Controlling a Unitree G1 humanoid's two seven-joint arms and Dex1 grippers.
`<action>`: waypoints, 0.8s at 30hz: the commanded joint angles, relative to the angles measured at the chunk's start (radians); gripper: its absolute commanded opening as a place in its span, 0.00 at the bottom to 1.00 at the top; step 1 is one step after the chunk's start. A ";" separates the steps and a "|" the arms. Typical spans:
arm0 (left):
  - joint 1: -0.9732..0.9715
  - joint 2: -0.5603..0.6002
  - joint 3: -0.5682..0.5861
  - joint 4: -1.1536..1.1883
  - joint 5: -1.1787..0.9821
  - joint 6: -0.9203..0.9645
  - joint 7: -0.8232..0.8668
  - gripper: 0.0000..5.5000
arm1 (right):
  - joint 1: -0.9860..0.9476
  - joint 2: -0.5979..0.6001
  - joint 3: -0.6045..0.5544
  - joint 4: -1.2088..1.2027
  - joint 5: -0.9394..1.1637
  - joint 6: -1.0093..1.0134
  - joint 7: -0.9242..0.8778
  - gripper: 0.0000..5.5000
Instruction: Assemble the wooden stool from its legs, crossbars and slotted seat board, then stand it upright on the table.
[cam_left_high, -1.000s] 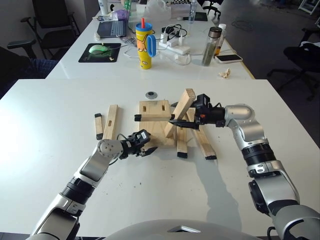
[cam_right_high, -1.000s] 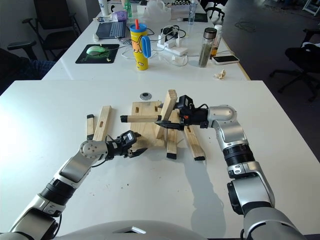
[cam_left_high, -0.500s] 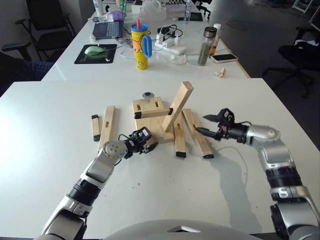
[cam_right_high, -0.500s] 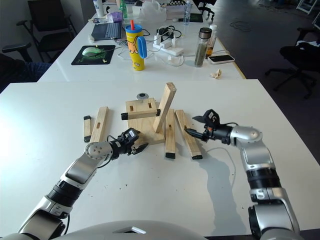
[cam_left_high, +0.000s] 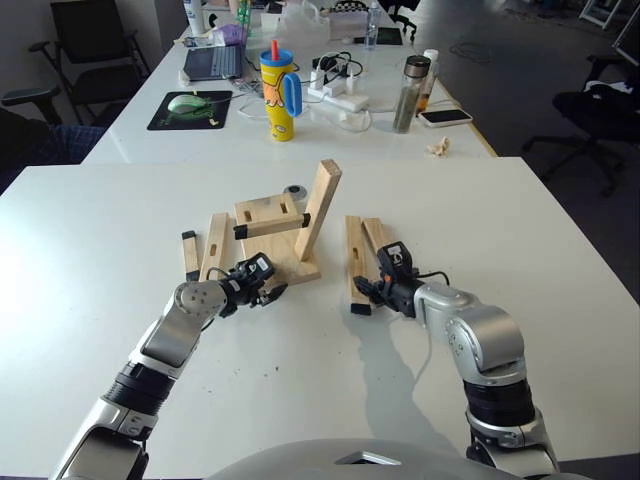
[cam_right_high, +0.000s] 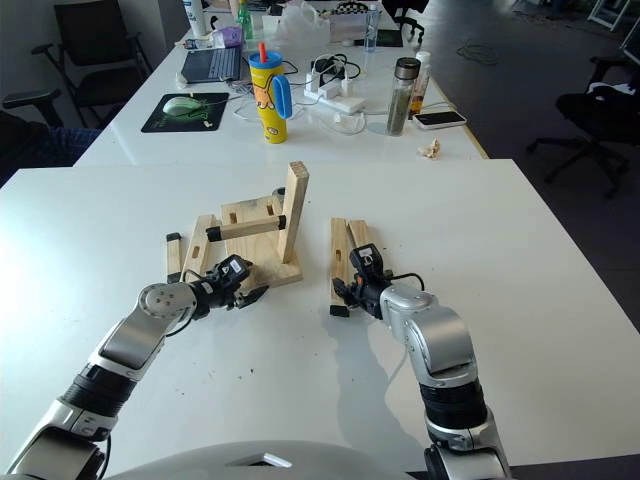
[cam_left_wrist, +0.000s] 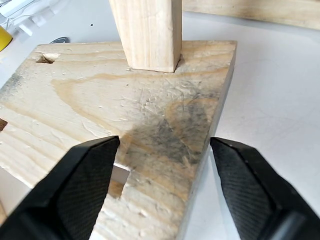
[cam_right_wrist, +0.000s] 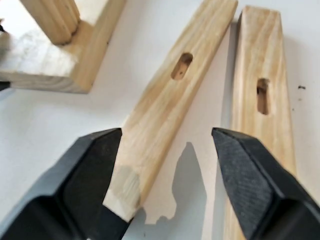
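Head views: the seat board (cam_left_high: 275, 260) lies flat at the desk's (cam_left_high: 520, 230) centre. One leg (cam_left_high: 318, 208) stands in it, with a crossbar (cam_left_high: 268, 228) jutting toward 9 o'clock. Your left pincer (cam_left_high: 266, 293) rests released at the board's 7 o'clock corner. Your right pincer (cam_left_high: 366, 288), at 3 o'clock, hangs released over a loose leg (cam_left_high: 353, 258), a second leg (cam_left_high: 378, 238) beside it. Wrist views add each loose leg's slot (cam_right_wrist: 181, 65) and the standing leg's seated foot.

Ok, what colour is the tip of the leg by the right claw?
Black tip on a pale wood leg; left eye view shows it best.
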 joint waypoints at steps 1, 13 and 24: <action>0.061 -0.014 -0.065 0.105 0.027 0.118 -0.028 0.61 | -0.020 0.105 -0.094 0.033 0.028 0.067 -0.029 0.61; 0.058 -0.138 -0.155 0.087 0.055 0.139 -0.009 0.61 | -0.067 0.089 -0.045 0.149 -0.010 0.042 -0.063 0.61; 0.067 -0.144 -0.149 0.055 0.074 0.142 0.019 0.61 | -0.018 0.035 0.013 0.168 -0.049 -0.043 -0.076 0.49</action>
